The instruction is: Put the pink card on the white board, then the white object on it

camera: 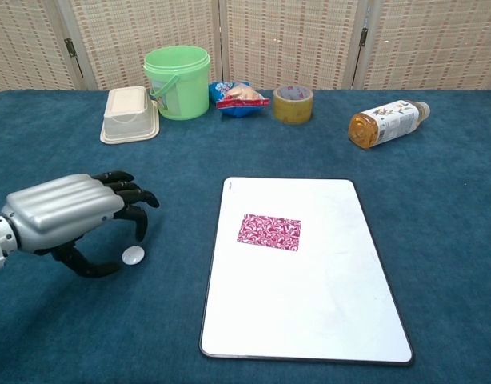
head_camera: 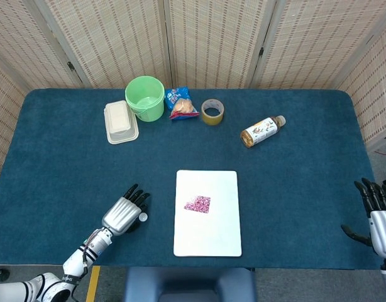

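Observation:
The pink card (head_camera: pixel 197 204) (camera: pixel 269 231) lies flat on the white board (head_camera: pixel 207 233) (camera: pixel 325 304) at the table's front middle. A small round white object (camera: pixel 133 255) (head_camera: pixel 143 217) sits on the blue cloth left of the board. My left hand (camera: pixel 69 218) (head_camera: pixel 123 214) hovers just over it, fingers curved down around it with the fingertips apart and nothing held. My right hand (head_camera: pixel 377 214) stays at the table's right front corner, fingers spread, holding nothing; the chest view does not show it.
Along the far side stand a cream lidded box (head_camera: pixel 121 122), a green bucket (head_camera: pixel 145 97), a snack bag (head_camera: pixel 181 103), a tape roll (head_camera: pixel 212 111) and a lying bottle (head_camera: pixel 261 131). The blue cloth covers the whole table.

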Action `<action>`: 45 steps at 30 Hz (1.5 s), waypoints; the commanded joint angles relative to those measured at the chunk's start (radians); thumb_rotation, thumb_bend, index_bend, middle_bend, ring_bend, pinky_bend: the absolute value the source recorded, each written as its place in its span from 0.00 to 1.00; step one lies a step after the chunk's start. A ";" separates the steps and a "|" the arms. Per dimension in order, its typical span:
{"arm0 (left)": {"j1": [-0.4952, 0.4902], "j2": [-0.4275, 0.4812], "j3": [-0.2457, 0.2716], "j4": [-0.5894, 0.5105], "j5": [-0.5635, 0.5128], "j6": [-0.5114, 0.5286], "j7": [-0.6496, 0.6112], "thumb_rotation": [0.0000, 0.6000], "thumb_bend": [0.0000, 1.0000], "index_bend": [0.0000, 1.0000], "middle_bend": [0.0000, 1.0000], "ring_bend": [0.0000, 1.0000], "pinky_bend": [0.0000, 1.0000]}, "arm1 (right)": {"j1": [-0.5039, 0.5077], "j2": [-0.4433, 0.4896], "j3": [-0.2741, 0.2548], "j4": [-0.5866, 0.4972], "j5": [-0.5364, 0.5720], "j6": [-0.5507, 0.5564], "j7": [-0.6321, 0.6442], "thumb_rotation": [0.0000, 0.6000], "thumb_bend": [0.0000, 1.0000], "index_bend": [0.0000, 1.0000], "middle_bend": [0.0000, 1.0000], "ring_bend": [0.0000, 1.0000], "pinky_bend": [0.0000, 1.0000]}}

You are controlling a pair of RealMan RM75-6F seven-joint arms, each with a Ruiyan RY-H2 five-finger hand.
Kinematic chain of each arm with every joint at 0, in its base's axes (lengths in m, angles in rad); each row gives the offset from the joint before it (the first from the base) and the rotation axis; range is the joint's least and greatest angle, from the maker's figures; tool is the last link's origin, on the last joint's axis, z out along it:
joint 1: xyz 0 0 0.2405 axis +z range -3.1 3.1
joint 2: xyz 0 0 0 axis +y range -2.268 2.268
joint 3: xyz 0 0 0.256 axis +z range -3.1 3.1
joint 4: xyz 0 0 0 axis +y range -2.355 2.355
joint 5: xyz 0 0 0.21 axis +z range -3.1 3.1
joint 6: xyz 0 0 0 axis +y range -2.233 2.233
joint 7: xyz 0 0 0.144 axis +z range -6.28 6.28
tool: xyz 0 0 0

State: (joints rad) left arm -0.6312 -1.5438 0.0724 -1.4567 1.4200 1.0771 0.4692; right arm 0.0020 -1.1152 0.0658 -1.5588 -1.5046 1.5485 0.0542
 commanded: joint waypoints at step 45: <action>0.005 -0.015 -0.059 0.011 0.012 -0.061 -0.030 1.00 0.42 0.48 0.18 0.15 0.00 | 0.000 0.002 0.002 -0.005 0.012 -0.009 -0.008 1.00 0.15 0.08 0.08 0.05 0.03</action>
State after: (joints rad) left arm -0.6237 -1.5619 0.0166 -1.4417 1.4303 1.0155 0.4415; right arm 0.0021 -1.1134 0.0677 -1.5635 -1.4923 1.5394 0.0460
